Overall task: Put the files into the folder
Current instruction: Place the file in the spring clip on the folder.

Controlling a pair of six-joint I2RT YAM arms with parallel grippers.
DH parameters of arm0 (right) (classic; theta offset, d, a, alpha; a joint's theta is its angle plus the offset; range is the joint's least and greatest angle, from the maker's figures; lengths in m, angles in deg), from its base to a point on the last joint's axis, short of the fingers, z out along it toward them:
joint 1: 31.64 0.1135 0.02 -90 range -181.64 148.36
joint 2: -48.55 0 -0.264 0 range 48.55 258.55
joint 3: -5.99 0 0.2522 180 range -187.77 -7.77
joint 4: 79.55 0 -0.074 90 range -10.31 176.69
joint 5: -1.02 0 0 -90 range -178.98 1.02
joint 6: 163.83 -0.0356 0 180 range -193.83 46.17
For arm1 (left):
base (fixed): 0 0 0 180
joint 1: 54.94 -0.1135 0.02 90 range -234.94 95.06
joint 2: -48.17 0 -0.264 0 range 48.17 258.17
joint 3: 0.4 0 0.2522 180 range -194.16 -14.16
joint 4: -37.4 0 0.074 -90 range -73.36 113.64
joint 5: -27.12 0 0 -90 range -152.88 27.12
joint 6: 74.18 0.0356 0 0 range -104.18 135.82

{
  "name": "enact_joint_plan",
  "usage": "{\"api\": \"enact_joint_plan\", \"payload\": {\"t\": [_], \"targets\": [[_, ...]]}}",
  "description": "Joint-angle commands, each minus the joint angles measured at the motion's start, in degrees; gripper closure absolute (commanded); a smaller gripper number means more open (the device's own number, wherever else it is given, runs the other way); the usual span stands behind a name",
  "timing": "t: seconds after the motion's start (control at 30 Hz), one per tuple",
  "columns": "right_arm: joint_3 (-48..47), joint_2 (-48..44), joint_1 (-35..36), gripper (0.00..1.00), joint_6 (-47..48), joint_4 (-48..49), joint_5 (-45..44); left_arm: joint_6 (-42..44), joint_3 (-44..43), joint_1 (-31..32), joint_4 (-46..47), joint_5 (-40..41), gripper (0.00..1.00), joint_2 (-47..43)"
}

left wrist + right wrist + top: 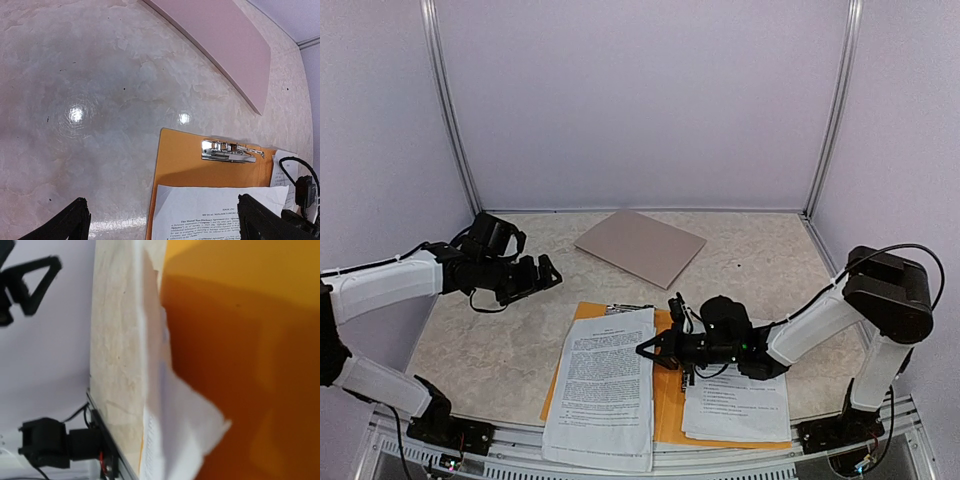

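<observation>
Files [605, 390] on open folder [668, 405], near centre; left stack overhangs near edge. Right gripper [646, 350] closed at that stack's inner edge — we cannot tell if it pinches a sheet. Left gripper [542, 272] wide open, empty, far left. We judge squaring step; next move calls for sliding the stack farther in.

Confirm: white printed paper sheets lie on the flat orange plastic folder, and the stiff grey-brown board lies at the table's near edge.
Wrong edge: the stiff grey-brown board lies toward the far edge of the table, as the top view shows.
</observation>
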Motion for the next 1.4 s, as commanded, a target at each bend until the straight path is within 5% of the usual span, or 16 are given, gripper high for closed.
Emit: {"api": "enact_joint_plan", "payload": {"t": [0.0, 0.2, 0.53, 0.87, 1.37], "targets": [[2.3, 2.7, 0.6, 1.0, -6.6, 6.6, -2.9, -0.2, 1.0, 0.6, -1.5, 0.9, 0.01, -2.6], [2.2, 5.2, 0.6, 1.0, -10.5, 8.8, -3.9, 0.0, 0.8, 0.7, -1.9, 0.7, 0.01, -3.7], [1.9, 2.9, -0.6, 1.0, -12.0, -0.5, -6.7, 0.0, -0.5, 0.7, -1.5, 0.4, 0.01, -2.9], [-4.5, 0.1, -3.3, 0.94, -4.9, -17.2, -7.2, 0.0, -0.6, 0.7, -0.2, 0.2, 0.01, -2.1], [-5.5, -0.6, -5.3, 0.92, -1.4, -21.8, -9.0, 0.3, -1.5, 0.7, 0.9, -0.3, 0.01, 0.4]]}}
